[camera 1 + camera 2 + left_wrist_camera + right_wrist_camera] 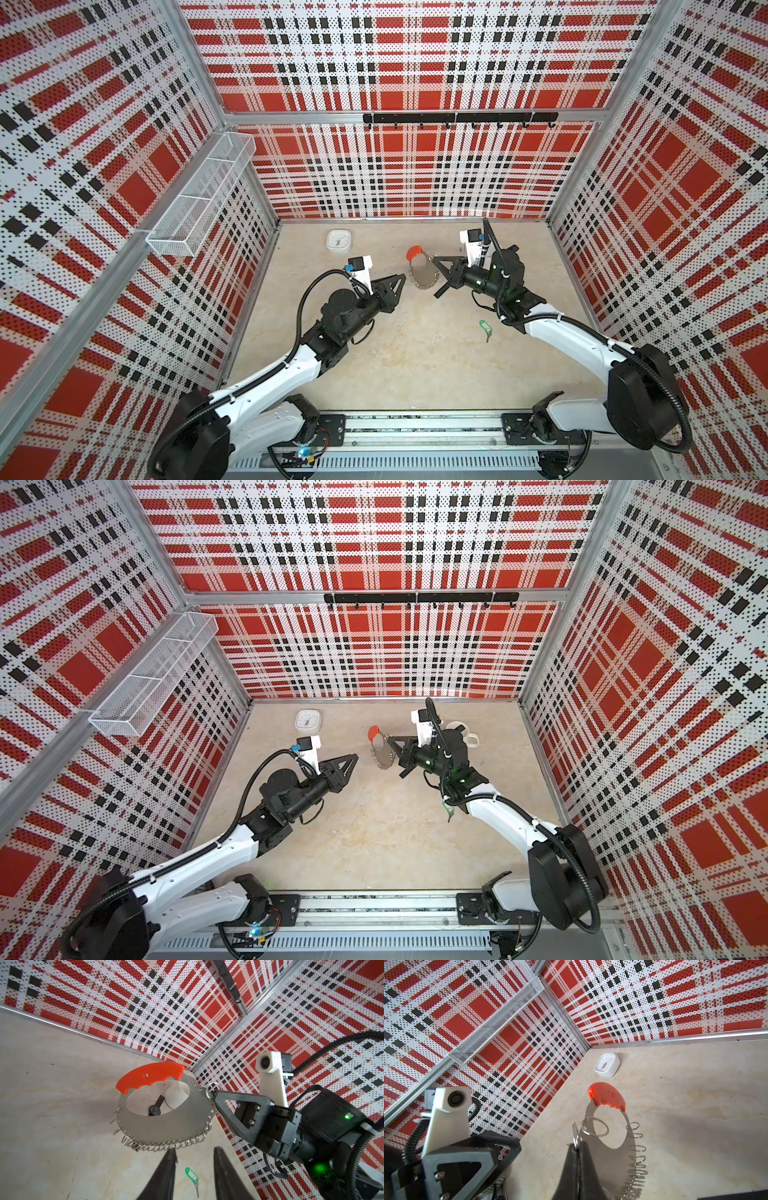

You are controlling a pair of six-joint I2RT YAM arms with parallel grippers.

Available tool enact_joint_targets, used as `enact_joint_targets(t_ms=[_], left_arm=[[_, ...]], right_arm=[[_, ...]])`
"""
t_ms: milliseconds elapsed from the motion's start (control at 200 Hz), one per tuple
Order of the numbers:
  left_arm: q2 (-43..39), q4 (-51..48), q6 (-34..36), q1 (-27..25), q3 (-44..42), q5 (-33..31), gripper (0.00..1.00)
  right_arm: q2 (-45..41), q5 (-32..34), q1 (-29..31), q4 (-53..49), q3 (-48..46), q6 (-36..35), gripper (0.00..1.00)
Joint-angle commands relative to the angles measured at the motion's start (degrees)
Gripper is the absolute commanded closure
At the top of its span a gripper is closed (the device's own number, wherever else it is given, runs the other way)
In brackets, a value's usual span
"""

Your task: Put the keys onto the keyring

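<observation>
Keys (483, 327) look light and flat (grab the green tag (190, 1172)) for the left gripper (195, 1150), jaws parted, while the right gripper (577, 1147) clamps the stiff keyring (166, 1126).

matt grey metal keyring (166, 1126) with smooth red plastic section

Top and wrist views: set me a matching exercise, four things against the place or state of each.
Things
1. large flat grey keyring with a red curved section
2. small dark key on a green plastic tag
3. white square clock
4. left gripper

Places or states
A. open, holding nothing
B. lying on the table beside the right arm
C. clamped at its rim by the right gripper
D. on the table near the back wall

Pairs: 1-C, 2-B, 3-D, 4-A
</observation>
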Motion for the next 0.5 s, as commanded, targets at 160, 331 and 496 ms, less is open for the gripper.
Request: enact_joint_targets(t_ms=[160,331,496], left_arm=[[6.7,7.6,2.0,6.3,8.6,19.9,0.69],[10.2,7.7,2.7,9.4,11.3,23.6,0.73],[15.0,8.0,1.0,10.6,15.9,27.9,0.76]], right_arm=[[2.9,-6.2,-2.1,9.3,-0.6,3.2,1.0],[7.8,-10.9,-2.6,14.3,0.9,5.4,1.0],[9.7,-13.6,-3.6,15.3,2.7,7.1,1.0]])
